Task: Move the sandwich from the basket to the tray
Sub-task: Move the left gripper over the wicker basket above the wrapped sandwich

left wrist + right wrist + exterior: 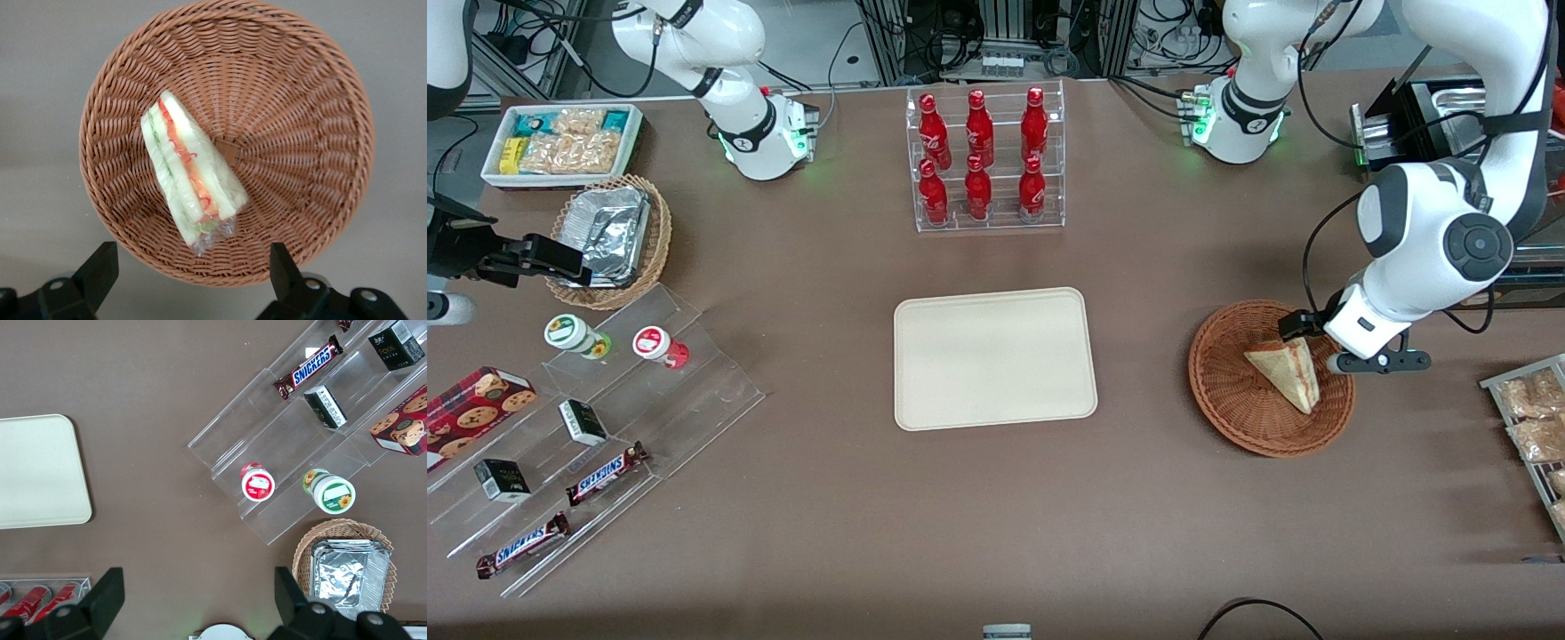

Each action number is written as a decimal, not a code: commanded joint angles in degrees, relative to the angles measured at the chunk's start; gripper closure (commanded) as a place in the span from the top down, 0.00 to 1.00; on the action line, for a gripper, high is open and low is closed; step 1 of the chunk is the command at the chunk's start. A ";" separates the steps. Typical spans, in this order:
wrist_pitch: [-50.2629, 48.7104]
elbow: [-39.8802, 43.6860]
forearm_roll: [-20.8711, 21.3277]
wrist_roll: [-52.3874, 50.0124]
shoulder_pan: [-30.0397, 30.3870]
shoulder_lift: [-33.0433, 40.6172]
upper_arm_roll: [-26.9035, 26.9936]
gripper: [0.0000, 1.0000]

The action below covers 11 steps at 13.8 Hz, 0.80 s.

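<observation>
Front view showed the big brown table [1156, 498] with the tray [994, 358] lying flat in its middle, nothing on it. Toward the working arm's end sat the round basket [1232, 404], well apart from the tray. The sandwich [1285, 372] lay inside the basket, near its middle and still wrapped in clear film.

The tool [1316, 342] hung over the basket's rim, on the side farther from the front camera. In the wrist view the tool [190, 267] was open, with its two dark fingers [99, 270] spread wide and nothing between them.

The sandwich [190, 177] lay just ahead of the tool, not straight under it. Its long side ran at a slant, and its cut edge with red and green filling faced up. So I think the tool had to move in over the basket [320, 133] and turn a bit. Then its fingers could close across the thin way of the wedge, not along its long way.
</observation>
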<state>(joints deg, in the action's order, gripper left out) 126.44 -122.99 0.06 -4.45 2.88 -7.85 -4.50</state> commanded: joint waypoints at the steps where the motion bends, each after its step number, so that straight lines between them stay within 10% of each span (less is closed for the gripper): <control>1: 1.70 -0.50 -0.41 -9.12 0.46 -0.15 -0.34 1.00; 6: 5.92 -0.67 -0.32 -31.03 -0.24 -3.05 -0.60 1.00; 11: 8.11 -1.02 -0.32 -31.75 -0.15 -5.07 -0.60 1.00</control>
<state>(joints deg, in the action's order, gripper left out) 132.56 -123.44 -0.11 -34.76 2.75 -12.24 -4.95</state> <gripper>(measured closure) 0.000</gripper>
